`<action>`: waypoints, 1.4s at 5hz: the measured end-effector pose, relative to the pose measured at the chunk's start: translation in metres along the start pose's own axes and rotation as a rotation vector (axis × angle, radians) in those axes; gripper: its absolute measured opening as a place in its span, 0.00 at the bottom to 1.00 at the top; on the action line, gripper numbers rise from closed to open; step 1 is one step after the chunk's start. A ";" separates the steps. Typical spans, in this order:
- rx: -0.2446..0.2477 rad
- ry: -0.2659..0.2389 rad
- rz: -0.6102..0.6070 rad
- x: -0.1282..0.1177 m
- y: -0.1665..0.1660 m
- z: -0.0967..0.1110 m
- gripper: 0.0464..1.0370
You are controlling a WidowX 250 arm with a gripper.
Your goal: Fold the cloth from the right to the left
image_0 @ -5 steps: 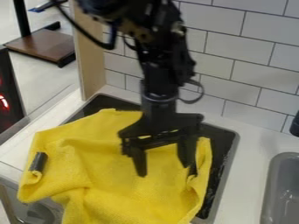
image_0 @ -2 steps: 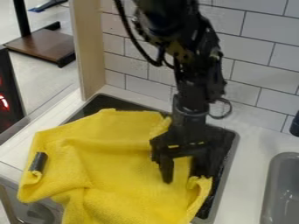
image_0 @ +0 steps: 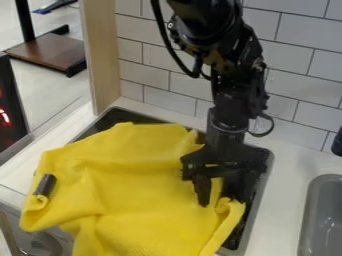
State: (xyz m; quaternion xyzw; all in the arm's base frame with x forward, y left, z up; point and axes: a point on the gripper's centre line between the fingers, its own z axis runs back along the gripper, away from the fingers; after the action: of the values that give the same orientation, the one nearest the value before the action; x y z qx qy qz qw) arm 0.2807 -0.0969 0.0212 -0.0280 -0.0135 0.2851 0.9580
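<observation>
The black gripper (image_0: 222,201) hangs over the right edge of the yellow cloth (image_0: 127,190), its fingers apart. Its left finger lies over the yellow fabric, while the right one is hard to tell from the dark surface behind. A narrow strip of cloth shows between them, and the edge just below is bunched and curled. The cloth lies spread and wrinkled over much of the dark stove top (image_0: 130,117), hanging over the front at the lower left.
A dark cylindrical piece (image_0: 45,185) pokes out at the cloth's left side. The grey sink (image_0: 320,220) is set in the white counter (image_0: 284,200) at right. Behind stand the tiled wall (image_0: 304,80) and a wooden post (image_0: 101,60).
The gripper has moved right and slightly down, from over the cloth to its right edge. That edge has shifted a little and now looks more curled below the gripper.
</observation>
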 end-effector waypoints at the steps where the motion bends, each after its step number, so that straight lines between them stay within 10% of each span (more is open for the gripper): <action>1: 0.000 -0.005 0.000 0.001 0.000 0.000 0.42; 4: -0.004 -0.024 0.003 -0.001 0.003 0.017 0.03; 7: -0.079 -0.028 0.003 0.006 0.019 0.071 0.02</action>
State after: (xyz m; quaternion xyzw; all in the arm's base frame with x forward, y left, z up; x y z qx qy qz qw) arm 0.2726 -0.0743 0.0907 -0.0617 -0.0380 0.2861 0.9555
